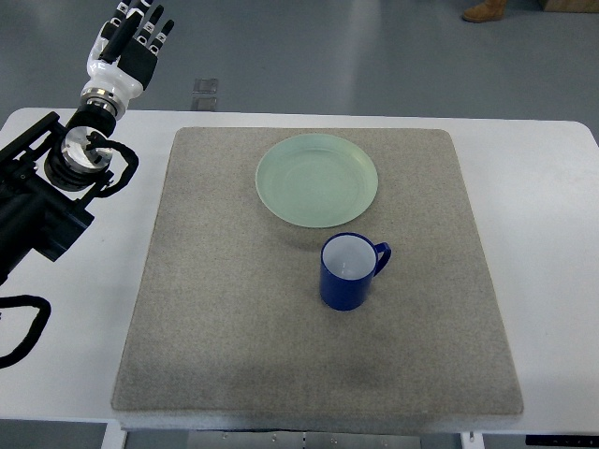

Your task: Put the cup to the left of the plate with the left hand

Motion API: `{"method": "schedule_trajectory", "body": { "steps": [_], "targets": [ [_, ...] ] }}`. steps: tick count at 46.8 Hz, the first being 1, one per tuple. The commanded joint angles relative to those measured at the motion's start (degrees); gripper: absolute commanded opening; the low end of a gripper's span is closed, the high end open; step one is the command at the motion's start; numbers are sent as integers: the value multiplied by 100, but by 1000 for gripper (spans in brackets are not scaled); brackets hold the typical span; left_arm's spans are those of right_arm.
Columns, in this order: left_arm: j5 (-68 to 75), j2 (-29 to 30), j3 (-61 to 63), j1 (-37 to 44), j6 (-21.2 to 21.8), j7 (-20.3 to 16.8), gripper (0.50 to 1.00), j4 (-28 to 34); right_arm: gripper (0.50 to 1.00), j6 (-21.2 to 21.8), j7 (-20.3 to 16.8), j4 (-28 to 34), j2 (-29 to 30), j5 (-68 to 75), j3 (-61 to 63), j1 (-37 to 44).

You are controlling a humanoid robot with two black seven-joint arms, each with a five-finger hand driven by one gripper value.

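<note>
**Clerk A:** Since the listing begins with the task's own item, entry one: blue mug (348, 271), white inside, upright, handle pointing to the picture's right. Position: on the grey felt mat (206, 318), just below the pale green plate (317, 180) and slightly to its right, close to its rim but apart from it. Not yet left of the plate.

**Clerk B:** Handling notes?

**Clerk A:** Looks ceramic, so judged rigid, moderately heavy, glazed and slick, breakable if dropped. Appears empty. Best taken around the body from the picture's left, the side away from the handle; the handle itself faces away from the working arm.

**Clerk B:** Entry two, the left hand (134, 42)?

**Clerk A:** Raised at the upper left, beyond the table's far corner, fingers extended and relaxed, holding nothing. Well apart from the mug. The right arm is not visible.

**Clerk B:** Surface and room?

**Clerk A:** White table (543, 187), the mat covering most of it; its felt should grip the mug's base. Grey floor (328, 56) beyond; a brown shoe (485, 11) at the top edge.
</note>
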Motion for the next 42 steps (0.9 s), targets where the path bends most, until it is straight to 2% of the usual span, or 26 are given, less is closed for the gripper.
{"method": "schedule_trajectory", "body": {
  "steps": [1, 21, 42],
  "targets": [
    [7, -7, -7, -26, 30, 1, 999, 0, 932, 0, 1, 1, 0, 0, 0, 0],
    [33, 107, 46, -167, 39, 1, 999, -219, 932, 0, 1, 1, 0, 0, 0, 0],
    [77, 749, 1039, -334, 30, 19, 999, -1695, 932, 0, 1, 1, 0, 0, 0, 0]
  ]
}}
